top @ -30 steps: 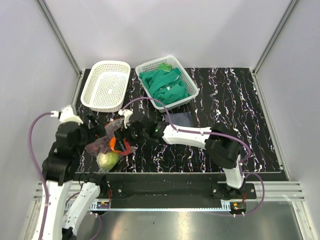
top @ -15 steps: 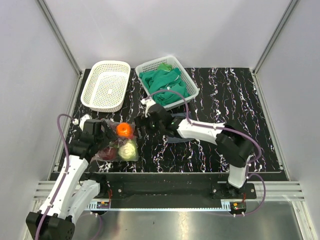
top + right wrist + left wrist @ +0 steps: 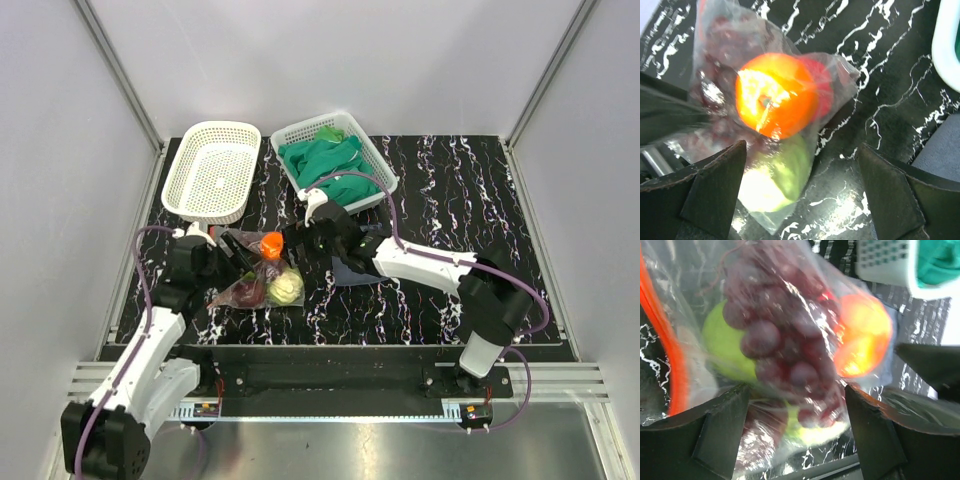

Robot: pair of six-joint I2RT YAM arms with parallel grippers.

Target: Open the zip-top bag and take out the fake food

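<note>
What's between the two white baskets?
Only bare black tabletop, between the cloth basket and the other basket; the top view shows it.

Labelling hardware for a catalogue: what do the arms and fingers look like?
Left arm and right arm have white shells with black joints; a purple cable loops along each. The fingers are dark, flat wedges.

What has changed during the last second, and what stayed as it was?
The zip-top bag of fake food shifted right and lies on the table. The left gripper came down, jaws astride it; the right gripper drew back right, jaws open. The empty basket and cloth basket stayed.
</note>
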